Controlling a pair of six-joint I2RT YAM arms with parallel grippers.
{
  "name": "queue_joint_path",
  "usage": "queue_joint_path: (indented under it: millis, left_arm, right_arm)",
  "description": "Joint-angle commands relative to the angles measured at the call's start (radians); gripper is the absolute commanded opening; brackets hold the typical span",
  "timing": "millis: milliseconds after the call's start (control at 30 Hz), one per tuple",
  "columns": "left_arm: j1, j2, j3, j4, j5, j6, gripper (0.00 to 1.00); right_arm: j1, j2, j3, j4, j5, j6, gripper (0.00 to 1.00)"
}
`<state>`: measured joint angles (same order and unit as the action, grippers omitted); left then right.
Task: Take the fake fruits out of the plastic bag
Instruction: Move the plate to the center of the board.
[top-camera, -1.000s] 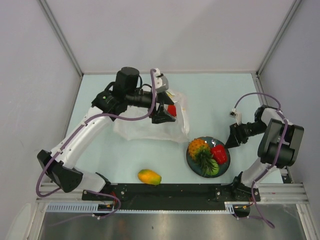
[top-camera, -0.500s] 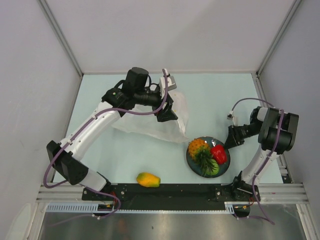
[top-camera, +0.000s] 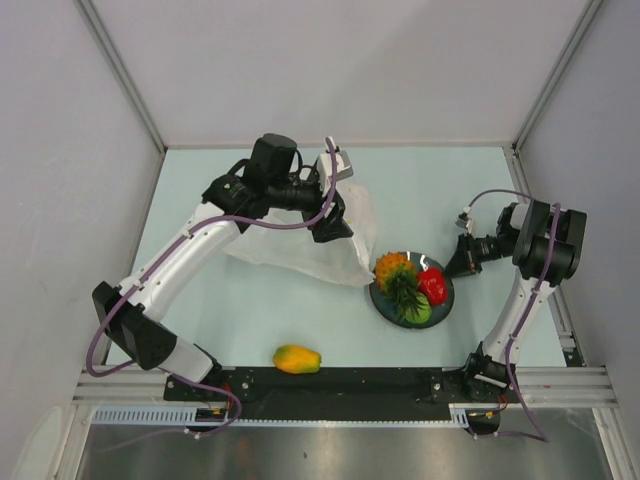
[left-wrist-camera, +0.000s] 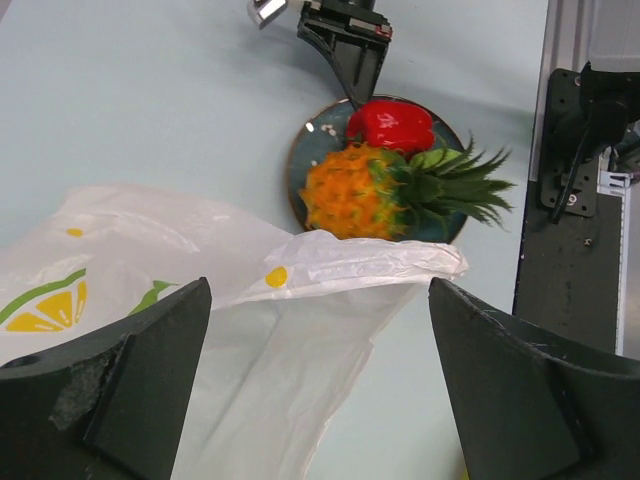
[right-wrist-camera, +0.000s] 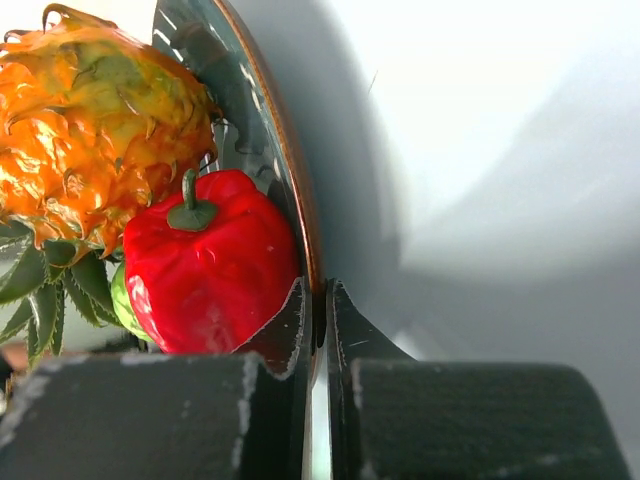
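The plastic bag (top-camera: 300, 250) lies crumpled at the table's middle left, white with citrus prints. My left gripper (top-camera: 328, 224) hovers over its right end, jaws wide open and empty, with the bag (left-wrist-camera: 280, 330) below them. A pineapple (top-camera: 394, 270), a red pepper (top-camera: 433, 285) and a green fruit (top-camera: 421, 312) sit on a dark plate (top-camera: 384, 306). My right gripper (top-camera: 458, 262) is shut on the plate's right rim (right-wrist-camera: 272, 130), next to the pepper (right-wrist-camera: 205, 270) and pineapple (right-wrist-camera: 95, 120). A mango (top-camera: 297, 358) lies loose near the front edge.
The plate's left edge (left-wrist-camera: 296, 160) almost touches the bag's corner. The black base rail (top-camera: 340, 385) runs along the near edge. Grey walls close in the table on three sides.
My right gripper closed on the plate rim, and the plate shifted back and slightly left toward the bag. My left gripper opened wider; the small red fruit seen beside it earlier is hidden.
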<state>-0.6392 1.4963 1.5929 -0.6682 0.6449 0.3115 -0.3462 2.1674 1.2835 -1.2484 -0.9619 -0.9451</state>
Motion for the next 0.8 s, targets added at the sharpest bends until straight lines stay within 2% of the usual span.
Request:
queue_joint_path:
  millis: [0, 100, 267, 300, 333, 400, 433, 500, 533, 567, 600, 667, 767]
  left_arm:
    - [0.001, -0.002, 0.050, -0.005, -0.031, 0.032, 0.95]
    - [0.001, 0.001, 0.058, -0.008, -0.054, 0.037, 0.96]
    - [0.001, -0.013, 0.067, 0.009, -0.132, 0.017, 1.00]
    - [0.001, -0.013, 0.079, 0.012, -0.142, 0.018, 1.00]
    - [0.001, -0.014, 0.087, 0.015, -0.161, 0.014, 1.00]
    - [0.001, -0.018, 0.117, 0.032, -0.195, 0.006, 1.00]
    - [0.003, -0.018, 0.128, 0.033, -0.226, 0.003, 1.00]
    - [0.006, -0.024, 0.154, 0.032, -0.248, 0.015, 1.00]
    - [0.016, -0.028, 0.154, 0.032, -0.261, 0.033, 1.00]
    - [0.027, -0.042, 0.153, 0.033, -0.270, 0.040, 1.00]
    - [0.039, -0.048, 0.141, 0.038, -0.278, 0.043, 1.00]
    - [0.107, -0.067, 0.121, 0.045, -0.280, 0.014, 1.00]
    - [0.242, -0.099, 0.079, 0.070, -0.251, -0.083, 1.00]
  right_arm:
    - [0.013, 0.034, 0.108, 0.090, -0.163, 0.153, 0.00]
    - [0.015, 0.039, 0.142, 0.168, -0.163, 0.260, 0.00]
    - [0.013, 0.034, 0.174, 0.245, -0.162, 0.325, 0.02]
    - [0.013, 0.031, 0.175, 0.247, -0.167, 0.325, 0.08]
    - [0.012, 0.028, 0.177, 0.242, -0.178, 0.333, 0.21]
    - [0.003, -0.001, 0.189, 0.236, -0.199, 0.339, 0.32]
    - [-0.016, -0.015, 0.195, 0.218, -0.233, 0.338, 0.50]
    - [-0.036, -0.064, 0.221, 0.204, -0.261, 0.336, 0.68]
    - [-0.054, -0.078, 0.230, 0.175, -0.273, 0.330, 0.81]
    - [-0.062, -0.105, 0.244, 0.155, -0.274, 0.304, 0.84]
    - [-0.069, -0.121, 0.269, 0.132, -0.271, 0.290, 0.91]
    - [-0.080, -0.161, 0.296, 0.067, -0.258, 0.246, 0.98]
    - [-0.053, -0.311, 0.312, 0.098, -0.223, 0.264, 1.00]
